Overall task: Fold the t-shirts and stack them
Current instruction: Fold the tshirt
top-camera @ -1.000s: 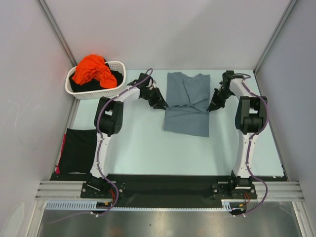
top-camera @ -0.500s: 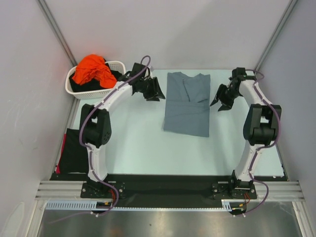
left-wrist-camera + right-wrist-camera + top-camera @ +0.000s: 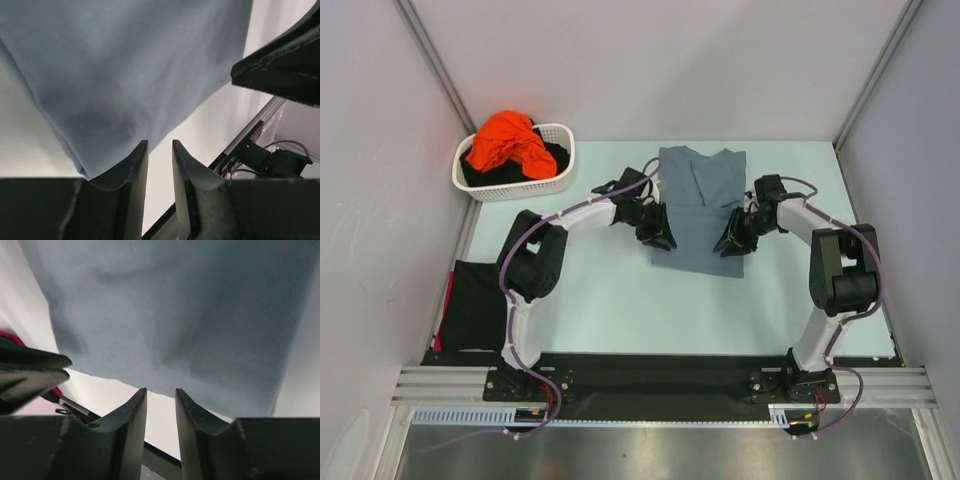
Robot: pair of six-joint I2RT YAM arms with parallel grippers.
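Pale table (image 3: 600, 300) holds our grey shirt (image 3: 700, 200) toward its far edge; our left gripper (image 3: 660, 240) and right gripper (image 3: 726, 246) sit at the shirt's near corners, jaws narrowly parted, gripping nothing

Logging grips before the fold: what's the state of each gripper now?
Left gripper: slightly open, empty.
Right gripper: slightly open, empty.

Robotics lab cell, plain grey walls (image 3: 670, 60), aluminium rail (image 3: 440, 383) (pale table (image 3: 610, 310))
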